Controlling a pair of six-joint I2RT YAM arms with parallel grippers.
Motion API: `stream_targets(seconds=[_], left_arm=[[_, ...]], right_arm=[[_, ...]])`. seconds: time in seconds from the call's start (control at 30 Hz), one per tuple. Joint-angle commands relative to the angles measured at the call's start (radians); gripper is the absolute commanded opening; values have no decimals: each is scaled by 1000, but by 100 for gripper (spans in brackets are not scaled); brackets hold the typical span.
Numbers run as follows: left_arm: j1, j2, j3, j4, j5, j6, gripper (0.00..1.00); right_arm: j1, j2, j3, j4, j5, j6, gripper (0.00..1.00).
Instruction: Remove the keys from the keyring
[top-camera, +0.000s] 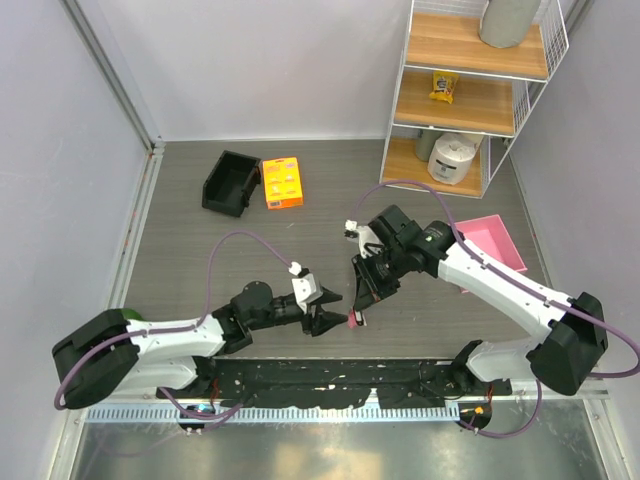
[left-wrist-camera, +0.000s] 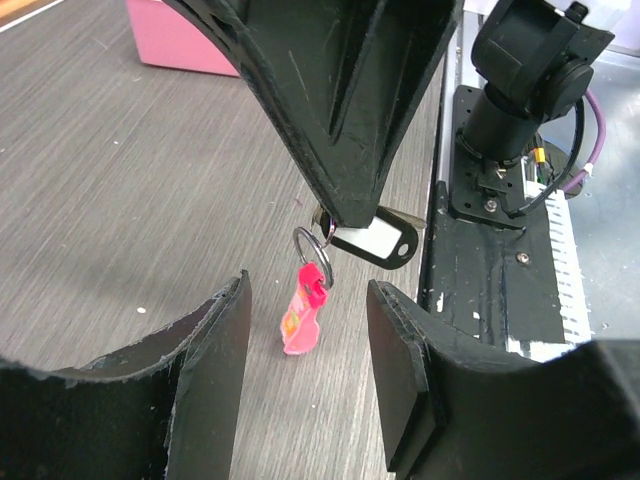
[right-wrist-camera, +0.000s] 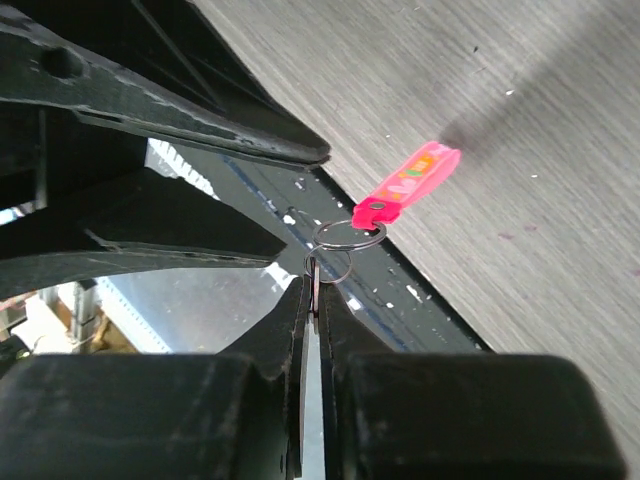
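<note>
Right fingers (right-wrist-camera: 315, 295) are pressed together, coming down from above and pinching the key (left-wrist-camera: 375, 243) by its black head. The ring (left-wrist-camera: 312, 243) dangles off the tip, and the pink keyring (left-wrist-camera: 303, 315) hangs under it. Its lower end hangs clear of the bench (left-wrist-camera: 120, 200). Left fingers (top-camera: 330, 309) are spread wide, one either side of that strap, touching nothing.

The worry is that the pinch looks thin, on the very tip. If the left fingers close on the strap and tug sideways, the key could twist out of the right fingers and the whole bunch could drop. If they close too high, they'll catch the ring or bump the right fingertip instead of the strap. The strap also hangs free, so a brush from one finger could swing it out of the gap before the other finger arrives. And pulling straight probably won't free anything: I'd judge the key has to be worked round the ring's coil, so a hard yank only strains both grips.

There's plenty of open bench on the far side of the left fingers, out toward the pink tray (left-wrist-camera: 180, 45). On the other side it's tight. The black base plate (left-wrist-camera: 490, 290) and the bench's near edge lie just beside the right-hand finger, and a dropped key could skid onto them.
</note>
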Motion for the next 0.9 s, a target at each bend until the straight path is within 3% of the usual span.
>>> stream_targets(seconds=[0.0, 0.27, 0.47, 0.57, 0.7, 0.87], left_arm=[[-29, 52, 4, 159, -20, -7, 55], [-40, 112, 38, 176, -31, 6, 55], [-40, 146, 68, 176, -31, 13, 50], [-40, 156, 82, 176, -22, 15, 39], [-40, 143, 84, 162, -8, 23, 0], [-38, 83, 47, 145, -22, 38, 0]], right_arm=[[-19, 7, 27, -12, -113, 37, 5], [-30, 19, 32, -21, -136, 29, 5], [-31, 10, 24, -20, -155, 26, 5], [-34, 7, 21, -20, -156, 26, 5], [-60, -2, 15, -15, -144, 23, 5], [-160, -51, -23, 10, -147, 22, 5]])
